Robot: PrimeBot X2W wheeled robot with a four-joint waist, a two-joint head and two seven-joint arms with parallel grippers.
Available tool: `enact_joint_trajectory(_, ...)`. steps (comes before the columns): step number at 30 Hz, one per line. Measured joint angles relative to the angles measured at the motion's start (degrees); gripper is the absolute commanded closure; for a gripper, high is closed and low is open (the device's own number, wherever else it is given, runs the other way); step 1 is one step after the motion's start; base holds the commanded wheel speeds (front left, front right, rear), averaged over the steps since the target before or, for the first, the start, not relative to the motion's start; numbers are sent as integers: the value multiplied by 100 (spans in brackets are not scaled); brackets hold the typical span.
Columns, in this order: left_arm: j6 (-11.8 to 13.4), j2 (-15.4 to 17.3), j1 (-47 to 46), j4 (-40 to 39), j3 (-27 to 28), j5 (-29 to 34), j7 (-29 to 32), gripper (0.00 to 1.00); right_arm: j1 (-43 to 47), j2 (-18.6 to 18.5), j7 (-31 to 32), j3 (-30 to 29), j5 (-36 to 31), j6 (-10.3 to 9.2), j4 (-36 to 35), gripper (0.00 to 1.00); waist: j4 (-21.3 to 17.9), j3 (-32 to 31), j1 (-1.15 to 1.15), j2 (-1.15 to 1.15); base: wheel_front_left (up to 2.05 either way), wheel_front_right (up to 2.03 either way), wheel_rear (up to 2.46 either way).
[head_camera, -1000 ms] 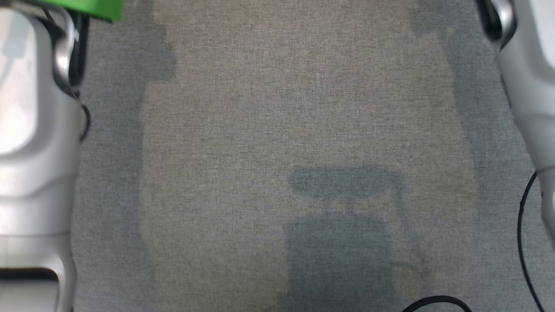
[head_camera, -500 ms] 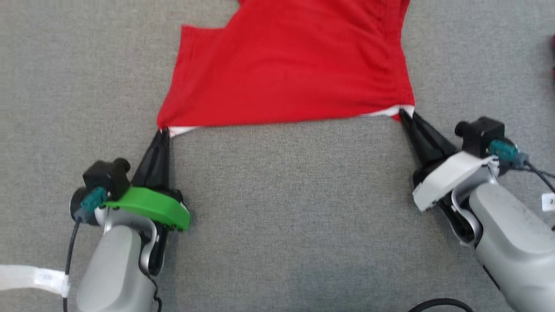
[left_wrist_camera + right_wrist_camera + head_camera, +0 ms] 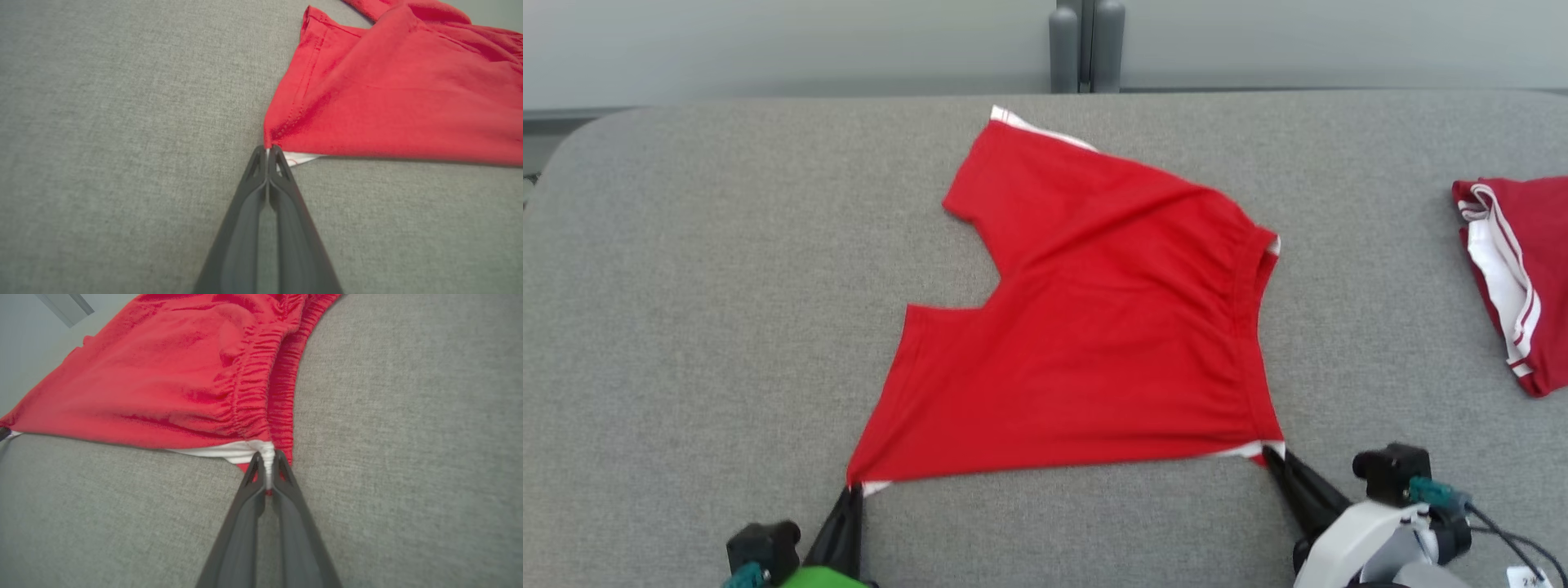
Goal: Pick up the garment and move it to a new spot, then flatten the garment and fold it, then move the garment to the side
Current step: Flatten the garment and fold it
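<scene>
The garment (image 3: 1094,335) is a pair of red shorts with white trim, spread over the grey table (image 3: 686,286) with its near edge pulled taut between my two grippers. At the lower left, my left gripper (image 3: 854,488) is shut on the near left corner, a leg hem (image 3: 286,126). My right gripper (image 3: 1267,452) is shut on the near right corner at the elastic waistband (image 3: 261,400), where white trim bunches between the fingertips (image 3: 267,457). The far leg of the shorts points toward the table's back edge.
A second red garment with white stripes (image 3: 1515,278) lies folded at the table's right edge. A grey post (image 3: 1086,45) stands behind the table's back edge. Bare grey fabric stretches left of the shorts.
The head camera has tilted up, from the bare near part of the table to its back edge. Both grippers stay shut on the same corners of the shorts.
</scene>
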Motion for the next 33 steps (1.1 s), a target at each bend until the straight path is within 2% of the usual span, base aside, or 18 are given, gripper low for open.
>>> enact_joint_trajectory(7,0,-8,921,59,19,98,0,100,750,-24,-7,438,248,0,140,100,27,-722,0,0,0,0,0)
enact_joint_trajectory(16,0,121,1417,-71,53,143,1,100,1357,-293,-23,1200,788,0,-49,100,141,-1273,0,0,0,0,0)
enact_joint_trajectory(21,0,156,1304,-683,-47,112,0,100,1370,-433,10,810,926,-3,-761,100,188,-1222,0,0,0,0,0)
enact_joint_trajectory(26,0,280,539,-1290,-177,103,0,100,1192,-391,11,77,1148,-3,-1553,100,130,-999,0,0,0,0,0)
enact_joint_trajectory(27,0,338,77,-1313,-249,107,0,100,1023,-365,11,-229,1206,-3,-1695,100,94,-861,0,0,0,0,0)
enact_joint_trajectory(33,0,492,-1479,-649,-665,249,0,100,379,-108,11,-716,1177,-3,-1590,100,-53,-331,0,0,0,0,0)
